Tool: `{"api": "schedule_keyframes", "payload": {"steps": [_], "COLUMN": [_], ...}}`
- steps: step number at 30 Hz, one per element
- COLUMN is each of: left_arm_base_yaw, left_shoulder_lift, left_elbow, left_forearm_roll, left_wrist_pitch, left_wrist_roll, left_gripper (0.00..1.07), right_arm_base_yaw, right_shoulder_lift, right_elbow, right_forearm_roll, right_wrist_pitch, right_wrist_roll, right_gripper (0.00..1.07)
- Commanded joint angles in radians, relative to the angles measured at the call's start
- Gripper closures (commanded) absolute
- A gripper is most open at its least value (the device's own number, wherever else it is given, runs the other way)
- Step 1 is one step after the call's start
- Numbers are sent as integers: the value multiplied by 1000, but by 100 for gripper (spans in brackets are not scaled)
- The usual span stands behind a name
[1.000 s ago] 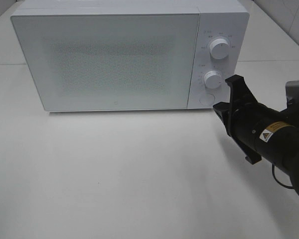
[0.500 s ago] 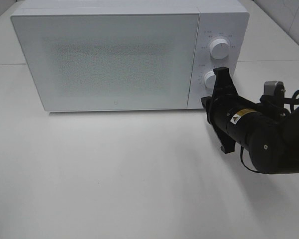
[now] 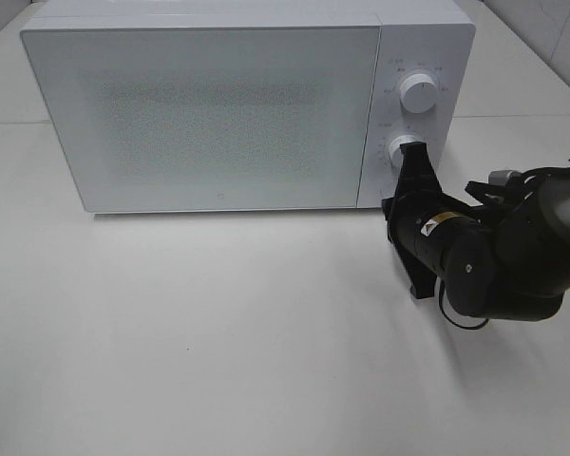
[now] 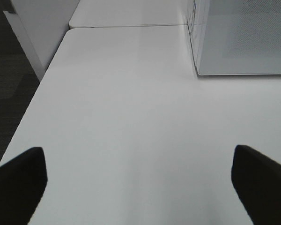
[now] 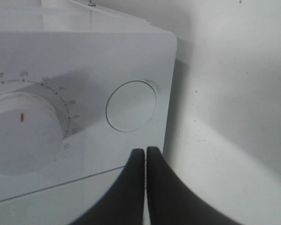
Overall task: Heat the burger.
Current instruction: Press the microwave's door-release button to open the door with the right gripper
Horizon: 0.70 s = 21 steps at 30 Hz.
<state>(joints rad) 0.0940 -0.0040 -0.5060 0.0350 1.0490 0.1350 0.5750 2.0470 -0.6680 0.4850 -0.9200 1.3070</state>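
The burger is out of view. The white microwave (image 3: 209,114) stands at the back of the table with its door closed. My right gripper (image 5: 145,152) is shut, with nothing between its fingers. Its tips sit just short of the round button (image 5: 131,106) at the lower corner of the control panel, beside the lower dial (image 5: 21,140). In the exterior high view my right arm (image 3: 456,256) covers that button, just below the lower dial (image 3: 406,149). My left gripper (image 4: 138,159) is open and empty over bare table, well off the microwave's left end (image 4: 243,37).
The upper dial (image 3: 418,93) sits above the lower one on the panel. The white table (image 3: 218,332) stretches in front of the microwave. In the left wrist view the table edge (image 4: 33,98) drops off to dark floor.
My right arm has swung left and in toward the microwave's control panel, turning at the wrist; it now covers the round button in the exterior high view. Gripper still shut.
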Motion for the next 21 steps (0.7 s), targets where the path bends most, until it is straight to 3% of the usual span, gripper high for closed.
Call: {"api": "schedule_keyframes", "payload": {"steps": [1, 21], "left_arm_base_yaw": [-1, -1], "left_shoulder_lift": [-21, -21], "left_elbow": [2, 2], "left_forearm_roll": [2, 2], "left_wrist_pitch": [-7, -7], "left_wrist_roll": [-1, -1], "left_gripper": [1, 1], "right_arm_base_yaw": [-17, -109], "right_shoulder_lift": [13, 36], "right_elbow": [-28, -84], "right_forearm_roll": [-6, -74], "right_wrist_pitch": [5, 58], "right_wrist_roll": [4, -4], "right_gripper": [107, 107]}}
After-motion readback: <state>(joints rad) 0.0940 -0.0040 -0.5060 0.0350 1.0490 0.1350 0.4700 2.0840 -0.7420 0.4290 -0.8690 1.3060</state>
